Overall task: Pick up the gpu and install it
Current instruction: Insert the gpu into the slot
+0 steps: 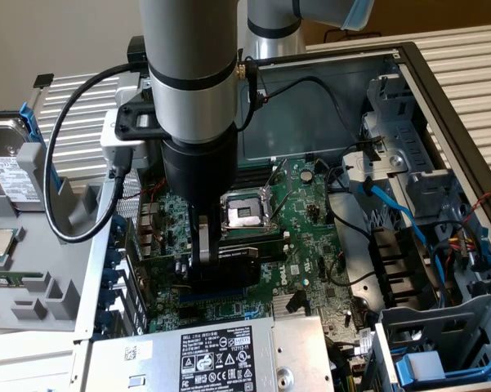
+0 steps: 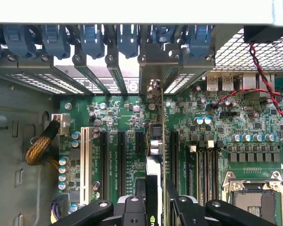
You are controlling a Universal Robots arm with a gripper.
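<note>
My gripper [image 2: 155, 195] is partly closed, the two fingers [image 2: 139, 189] pinching the gpu [image 2: 153, 162] across its thin body, so the card stands on edge between them. It hangs over the row of expansion slots on the motherboard [image 1: 310, 237], its long edge running along the slots and its far end reaching toward the slotted rear wall of the case [image 1: 441, 98], under the line of blue latches [image 2: 92, 40]. I cannot tell whether its lower edge is already in a slot. A black slot lies just beside the card on each side, and the white slot [image 2: 84, 162] lies farther toward the bare metal side of the case. The CPU socket [image 2: 252, 195] lies on the card's other side, near but apart. Room is tight: the power supply [image 1: 220, 351] sits near the card, at the case's near edge in the exterior view, and the red-and-black twisted wires [image 2: 263, 80] cross the board's corner by the rear ports. The power supply's label reads "DELL"; the finer print there and the white lettering by the slots I cannot read.
</note>
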